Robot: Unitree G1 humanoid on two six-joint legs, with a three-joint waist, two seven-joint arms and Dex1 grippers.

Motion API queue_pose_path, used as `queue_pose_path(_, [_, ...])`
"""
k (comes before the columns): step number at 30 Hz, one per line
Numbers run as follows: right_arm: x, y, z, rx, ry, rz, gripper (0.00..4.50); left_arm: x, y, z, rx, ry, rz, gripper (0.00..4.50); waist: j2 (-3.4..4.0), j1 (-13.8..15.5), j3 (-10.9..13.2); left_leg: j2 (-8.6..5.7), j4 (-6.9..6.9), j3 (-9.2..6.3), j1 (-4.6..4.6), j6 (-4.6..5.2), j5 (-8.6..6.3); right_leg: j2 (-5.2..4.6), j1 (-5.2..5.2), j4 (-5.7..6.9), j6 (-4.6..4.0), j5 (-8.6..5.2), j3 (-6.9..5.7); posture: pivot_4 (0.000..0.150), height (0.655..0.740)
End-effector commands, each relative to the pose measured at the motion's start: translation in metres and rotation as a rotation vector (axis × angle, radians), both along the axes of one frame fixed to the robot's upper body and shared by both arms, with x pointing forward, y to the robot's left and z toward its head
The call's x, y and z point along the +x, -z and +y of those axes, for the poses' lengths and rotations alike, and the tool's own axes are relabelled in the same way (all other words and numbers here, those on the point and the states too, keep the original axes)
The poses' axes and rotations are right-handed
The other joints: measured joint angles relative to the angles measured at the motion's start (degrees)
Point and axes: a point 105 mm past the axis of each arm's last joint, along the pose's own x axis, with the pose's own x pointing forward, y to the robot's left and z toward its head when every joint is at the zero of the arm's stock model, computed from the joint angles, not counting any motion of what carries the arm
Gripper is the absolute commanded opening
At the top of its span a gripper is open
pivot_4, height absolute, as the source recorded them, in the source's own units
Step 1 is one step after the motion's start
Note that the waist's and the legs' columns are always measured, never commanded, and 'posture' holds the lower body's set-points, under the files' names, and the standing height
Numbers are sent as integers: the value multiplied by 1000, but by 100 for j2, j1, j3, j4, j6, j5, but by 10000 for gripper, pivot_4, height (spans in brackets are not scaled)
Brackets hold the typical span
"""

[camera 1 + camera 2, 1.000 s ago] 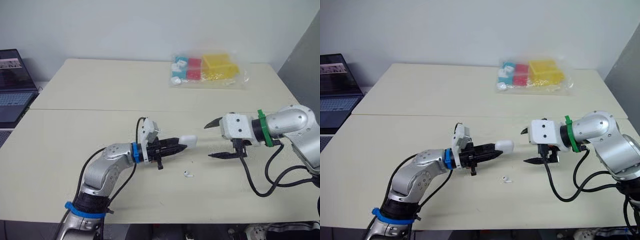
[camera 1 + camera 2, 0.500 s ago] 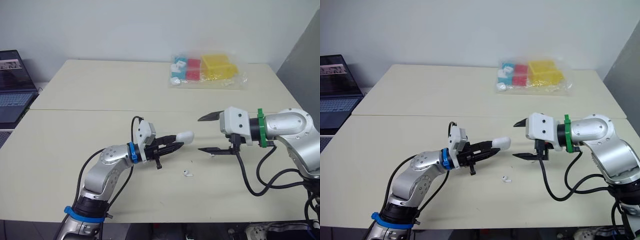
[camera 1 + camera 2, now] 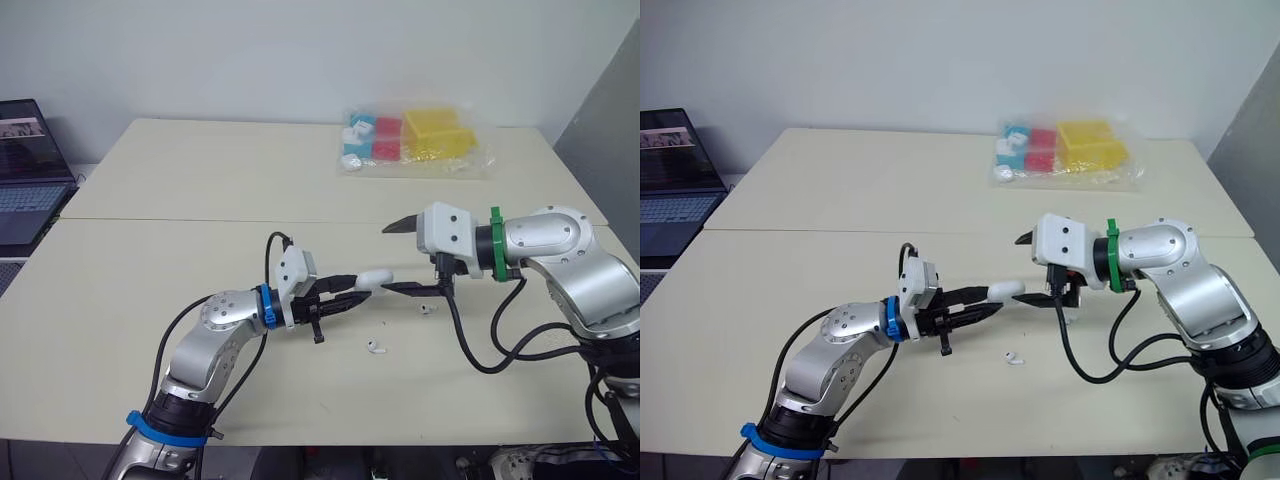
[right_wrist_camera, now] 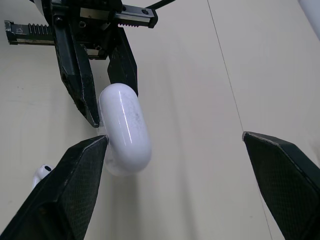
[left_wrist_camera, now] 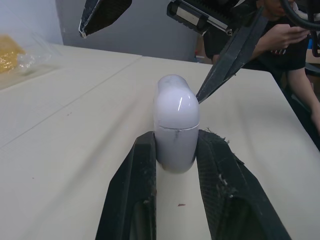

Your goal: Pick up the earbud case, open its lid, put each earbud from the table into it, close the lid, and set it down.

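One white earbud case [image 3: 374,279] is pinched by its lower half between the black fingers of the left gripper [image 3: 352,292], so that claw is clenched on it. The case is held up off the tan table [image 3: 200,190], roughly over the middle of the near half, with its rounded lid end sticking out past the fingertips toward the right gripper [image 3: 386,258]. The lid is seen shut in the left wrist view, with just a thin seam line across the shell.

The right gripper is spread wide open and nothing is held in it. Its lower finger is pointed right at the lid end of the case. Whether the tip is actually touching the shell or is just beside it can't be told.

Two loose earbuds are lying on the table: one earbud [image 3: 376,348] on the robot's side of the case, and the other earbud [image 3: 428,309] under the right gripper's lower finger.

At the far side of the table, a clear plastic bag [image 3: 470,155] is lying flat, and a yellow box [image 3: 436,128], a red box [image 3: 388,138], teal pieces [image 3: 358,135] and a few small white bits are packed inside it. An open laptop [image 3: 25,170] is parked off the table's left edge. A person's hand [image 5: 280,37] is caught in the background of the left wrist view.
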Motion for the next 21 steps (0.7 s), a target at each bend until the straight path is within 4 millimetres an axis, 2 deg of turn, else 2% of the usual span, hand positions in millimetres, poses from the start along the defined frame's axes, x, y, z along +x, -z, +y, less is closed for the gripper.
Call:
queue_pose_path(1, [3, -16, 1, 23, 13, -49, 45000, -8, -6, -7, 9, 59, -61, 7764, 0, -1, 0, 0, 0, 0, 0, 0, 0, 0, 0, 0, 0, 0, 0, 1500, 7400])
queue_pose_path(14, [1, -25, -2, 47, 20, -28, 45000, -7, -4, -6, 7, 44, -57, 7764, 0, -2, 0, 1, -1, -1, -1, 0, 0, 0, -1, 0, 0, 0, -1, 1500, 7400])
queue_pose_path(21, [-11, -34, -12, 63, -4, 23, 45000, -2, -4, -3, -15, -2, -53, 7764, 0, -1, 0, 0, -1, 0, -1, 0, 0, -1, -1, -1, 0, 0, 0, 1500, 7400])
